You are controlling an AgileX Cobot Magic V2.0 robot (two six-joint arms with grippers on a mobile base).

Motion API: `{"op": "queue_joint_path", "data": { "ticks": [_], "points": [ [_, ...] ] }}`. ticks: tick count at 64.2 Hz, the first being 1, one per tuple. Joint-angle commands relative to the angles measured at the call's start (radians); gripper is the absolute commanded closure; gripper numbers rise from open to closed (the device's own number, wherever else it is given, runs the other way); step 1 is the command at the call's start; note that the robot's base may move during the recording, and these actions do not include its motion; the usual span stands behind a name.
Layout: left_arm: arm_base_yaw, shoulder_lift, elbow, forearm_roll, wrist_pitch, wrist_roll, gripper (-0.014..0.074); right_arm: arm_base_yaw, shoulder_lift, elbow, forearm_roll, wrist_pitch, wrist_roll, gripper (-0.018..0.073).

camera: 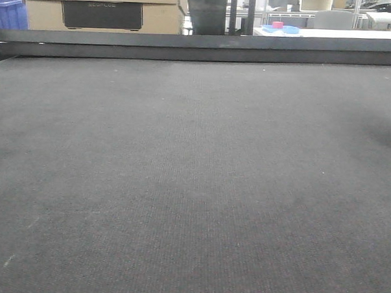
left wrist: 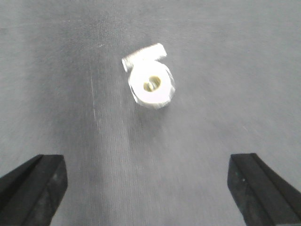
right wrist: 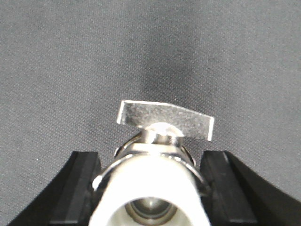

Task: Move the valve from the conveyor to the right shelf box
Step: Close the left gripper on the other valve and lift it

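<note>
Closest to the lens in the right wrist view is the whitish base of the valve (right wrist: 155,165), which sits between the black fingers (right wrist: 80,183) of the right claw (right wrist: 151,157). The claw is clenched on the valve's body, and the flat silver handle sticks out just ahead of the tips. Below and ahead of both claws lies the conveyor (camera: 194,185), a wide dark grey woven belt closed at its far side by a black rail (camera: 199,50), with a cardboard box (camera: 101,9) behind that. The left claw (left wrist: 146,165) is released, jaws wide apart and holding nothing. A second valve (left wrist: 150,82) lies on the belt ahead of it, roughly centred between the tips and blurred. I judge the grasp made and the carry to the right shelf box not yet begun; whether the valve has left the belt cannot be told. The box is in no view, so the next move likely calls for a straight lift, then a swing rightward with the grip kept firm on the smooth metal.
</note>
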Motion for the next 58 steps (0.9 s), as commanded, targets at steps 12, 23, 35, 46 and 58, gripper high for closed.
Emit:
{"op": "queue_joint_path", "data": {
  "ticks": [12, 23, 35, 46, 58],
  "points": [
    [0.007, 0.183, -0.127, -0.055, -0.021, 0.057, -0.0003, -0.001, -0.022, -0.007, 0.001, -0.028, -0.006, 0.0713],
    [0.007, 0.272, -0.146, -0.068, -0.044, 0.057, -0.0003, -0.001, -0.022, -0.007, 0.001, -0.032, -0.006, 0.0713],
    [0.007, 0.337, -0.146, -0.065, -0.044, 0.057, -0.0003, -0.001, -0.022, -0.007, 0.001, -0.032, -0.006, 0.0713],
    [0.007, 0.371, -0.146, -0.065, -0.052, 0.057, -0.0003, -0.001, -0.022, -0.007, 0.001, -0.032, -0.006, 0.0713],
    [0.007, 0.381, -0.146, -0.065, -0.052, 0.057, 0.0004, -0.001, -0.022, -0.007, 0.001, -0.032, -0.006, 0.0713]
  ]
}}
